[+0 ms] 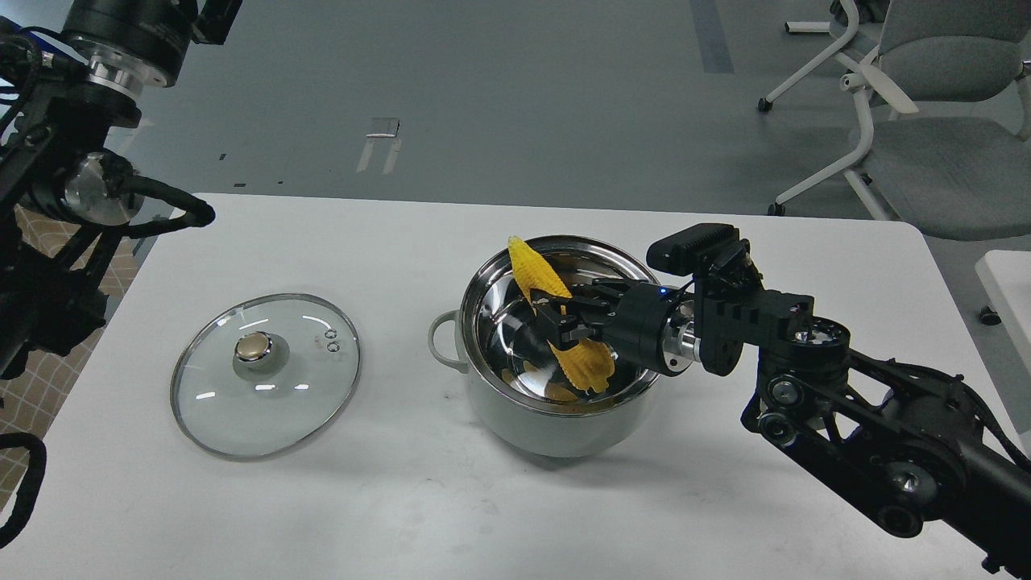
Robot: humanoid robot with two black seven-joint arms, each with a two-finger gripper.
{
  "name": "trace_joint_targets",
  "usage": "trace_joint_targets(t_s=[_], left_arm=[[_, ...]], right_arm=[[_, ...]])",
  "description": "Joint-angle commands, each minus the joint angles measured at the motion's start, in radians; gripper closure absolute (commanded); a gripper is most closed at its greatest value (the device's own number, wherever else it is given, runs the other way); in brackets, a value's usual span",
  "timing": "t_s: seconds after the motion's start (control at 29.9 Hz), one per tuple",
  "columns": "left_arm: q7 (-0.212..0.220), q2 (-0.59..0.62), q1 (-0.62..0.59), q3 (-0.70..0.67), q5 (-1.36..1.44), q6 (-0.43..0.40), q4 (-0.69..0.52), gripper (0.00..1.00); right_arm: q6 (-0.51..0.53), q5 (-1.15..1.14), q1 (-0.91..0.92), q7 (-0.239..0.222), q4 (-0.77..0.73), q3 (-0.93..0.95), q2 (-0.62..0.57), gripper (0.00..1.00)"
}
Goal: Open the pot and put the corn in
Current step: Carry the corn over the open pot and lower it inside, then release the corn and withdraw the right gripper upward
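Note:
The pale grey-white pot stands open at the middle of the table, its steel inside showing. The yellow corn hangs over the pot's mouth, pointed end up at the far rim, thick end down inside. My right gripper reaches in from the right over the pot and is shut on the corn around its middle. The glass lid with a brass-coloured knob lies flat on the table left of the pot. My left arm is at the far left edge; its gripper is out of view.
The white table has bare surface in front of and behind the pot. My left arm's cables hang over the table's far left corner. Office chairs stand on the floor beyond the table at the right.

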Motion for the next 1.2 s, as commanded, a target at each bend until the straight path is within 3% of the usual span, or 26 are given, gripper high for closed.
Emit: trace_joint_targets(t_s=[0.0,0.03,0.1,0.17,0.33,0.47,0.5,0.7,1.04,1.17], left_arm=[[0.000,-0.008,-0.004,0.000,0.000,-0.001,0.000,0.02],[-0.002,-0.008,-0.004,0.000,0.000,-0.001,0.000,0.02],[-0.003,-0.006,0.000,0.000,0.000,-0.003,0.000,0.02],[-0.003,-0.006,0.002,0.000,0.000,-0.003,0.000,0.02],[-0.003,-0.005,0.002,0.000,0.000,-0.003,0.000,0.02],[-0.003,-0.003,0.004,0.000,0.000,-0.003,0.000,0.02],[-0.003,0.001,0.002,0.000,0.000,-0.003,0.000,0.02],[-0.003,0.000,-0.006,0.000,0.000,-0.003,0.000,0.02],[-0.002,0.017,-0.003,-0.015,-0.002,-0.064,0.018,0.02],[-0.014,0.000,0.005,-0.030,-0.015,-0.080,0.025,0.02]], right_arm=[[0.001,0.000,-0.002,0.000,0.001,-0.001,-0.007,0.83],[0.001,0.000,-0.002,0.000,-0.001,-0.001,-0.007,0.77],[0.001,0.003,-0.003,0.001,0.001,0.003,-0.005,0.38],[-0.001,0.003,-0.005,0.003,-0.001,0.004,-0.005,0.28],[-0.001,0.001,-0.006,0.003,-0.004,0.006,-0.004,0.23],[-0.001,0.001,0.001,0.003,-0.007,0.012,-0.001,0.14],[-0.002,0.001,0.003,0.003,-0.005,0.021,-0.001,0.06],[-0.008,0.008,0.003,0.009,-0.001,0.099,-0.001,0.02],[-0.010,0.078,0.133,0.009,-0.089,0.538,0.085,0.00],[-0.016,0.330,0.271,0.009,-0.235,0.709,0.088,0.00]])
